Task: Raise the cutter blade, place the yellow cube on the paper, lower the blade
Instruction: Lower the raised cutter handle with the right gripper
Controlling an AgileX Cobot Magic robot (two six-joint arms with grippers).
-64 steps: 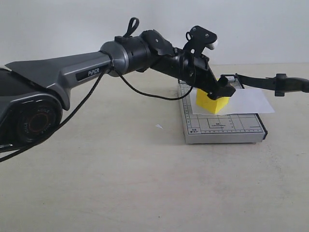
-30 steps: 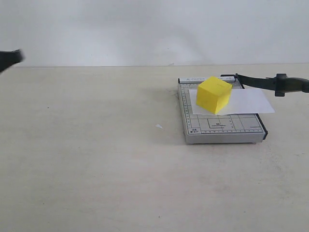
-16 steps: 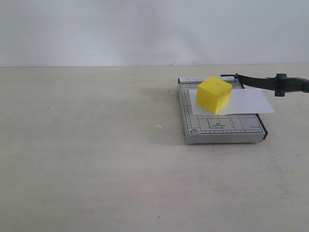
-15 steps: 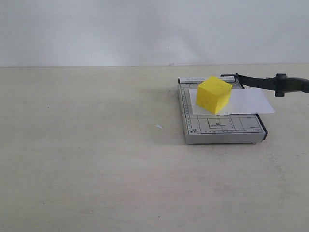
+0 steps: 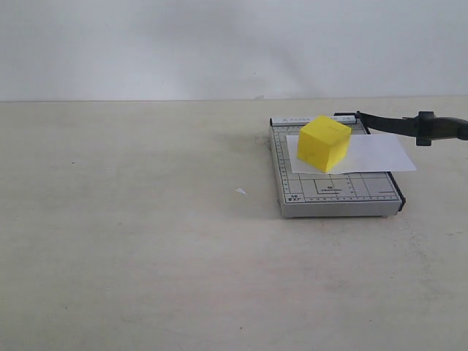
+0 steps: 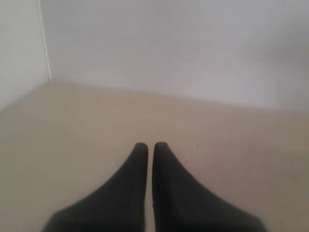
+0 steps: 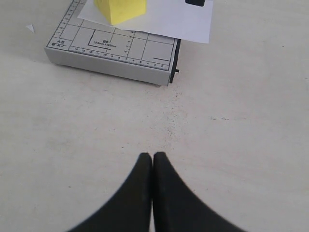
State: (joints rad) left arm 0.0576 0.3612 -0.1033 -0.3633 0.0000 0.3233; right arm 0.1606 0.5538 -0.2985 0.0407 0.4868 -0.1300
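The yellow cube (image 5: 324, 142) rests on the white paper (image 5: 376, 153), which lies across the grey gridded cutter board (image 5: 336, 191). The black cutter blade (image 5: 409, 126) is raised, reaching out to the right above the board with its thick handle end near the frame edge. In the right wrist view the yellow cube (image 7: 120, 9), the paper (image 7: 174, 19) and the board (image 7: 111, 53) lie ahead of my right gripper (image 7: 153, 155), which is shut and empty over the table. My left gripper (image 6: 150, 145) is shut and empty, facing bare table and wall. Neither arm shows in the exterior view.
A small white scrap (image 5: 239, 191) lies on the beige table (image 5: 146, 241) left of the board. A white wall (image 5: 219, 44) stands behind the table.
The left arm, which was over the cube on the paper, has pulled away to the left and out of the exterior view. The cube stays on the paper. The blade has not moved.
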